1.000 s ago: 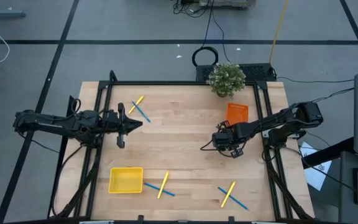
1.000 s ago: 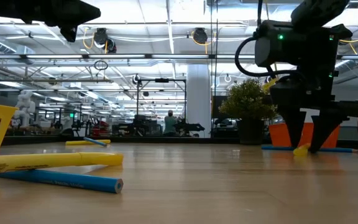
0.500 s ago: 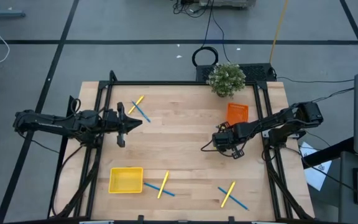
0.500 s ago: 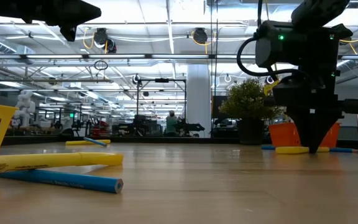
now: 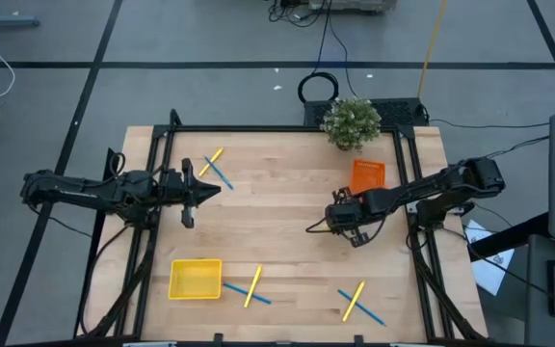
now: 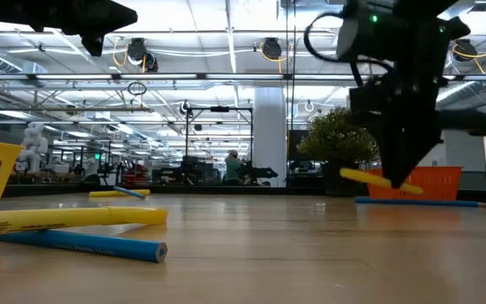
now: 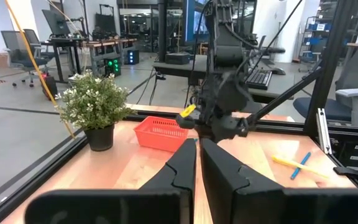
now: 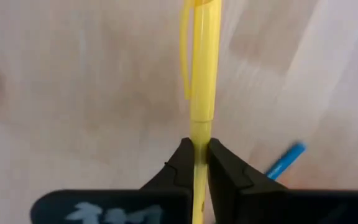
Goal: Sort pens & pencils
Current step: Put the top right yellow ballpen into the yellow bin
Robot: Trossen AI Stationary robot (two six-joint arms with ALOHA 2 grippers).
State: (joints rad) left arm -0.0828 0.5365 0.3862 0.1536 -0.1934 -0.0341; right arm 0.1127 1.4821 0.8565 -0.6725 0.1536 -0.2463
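Note:
My right gripper [image 5: 351,231] hangs over the table's right half, shut on a yellow pen [image 6: 366,178] that is clear of the wood. A blue stick [image 6: 420,202] lies on the table under it, in front of the orange tray [image 5: 367,174]. Other yellow-and-blue pairs lie flat and crossed at the far left [image 5: 213,167], near the yellow tray [image 5: 253,286] and at the near right [image 5: 357,301]. My left gripper [image 5: 189,200] hovers shut over the table's left half, touching nothing. My right gripper pinches the yellow pen's barrel [image 8: 199,134] between its two fingers [image 8: 180,163], some way back from the clip end [image 8: 186,56]. The fingers point down from above and lie across the pen. The pen is lifted clear and slightly tilted.
A potted plant [image 5: 351,122] stands at the far edge, behind the orange tray. The yellow tray [image 5: 195,279] sits at the near left. Black frame rails [image 5: 414,193] run along the table's sides.
My right gripper has shut on the yellow pen that lay between its open fingers, then risen with it. The pen has gone from lying on the table to hanging clear, slightly tilted. The blue stick has stayed where it lay.

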